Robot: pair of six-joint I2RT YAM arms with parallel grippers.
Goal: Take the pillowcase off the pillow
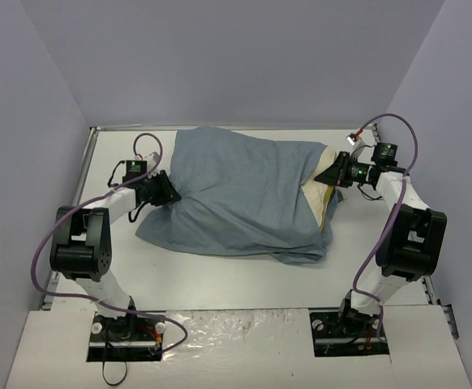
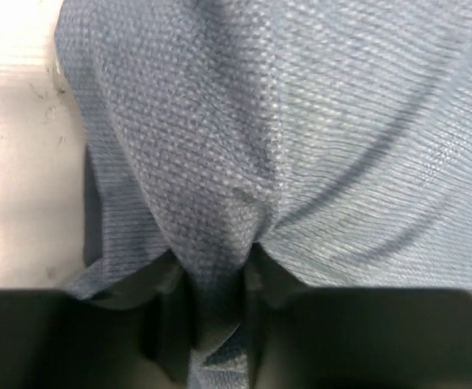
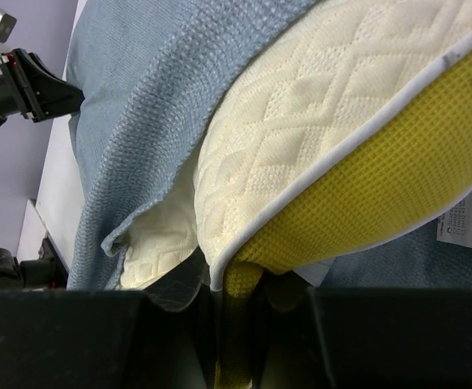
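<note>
The blue-grey pillowcase (image 1: 244, 190) lies across the middle of the table and covers most of the pillow (image 1: 319, 203), whose cream and yellow end shows at the case's right opening. My left gripper (image 1: 171, 193) is shut on a pinched fold of the pillowcase (image 2: 220, 203) at its left end. My right gripper (image 1: 333, 174) is shut on the pillow's yellow side fabric (image 3: 366, 194) at the exposed right end. In the right wrist view the cream quilted face (image 3: 301, 121) and a white tag (image 3: 459, 223) show, with the case's edge (image 3: 139, 162) drawn back over it.
The white table (image 1: 220, 275) is walled by pale purple panels on three sides. A raised rim (image 1: 82, 178) runs along the table's left side. Purple cables loop from both arms. The left arm shows far off in the right wrist view (image 3: 25, 77).
</note>
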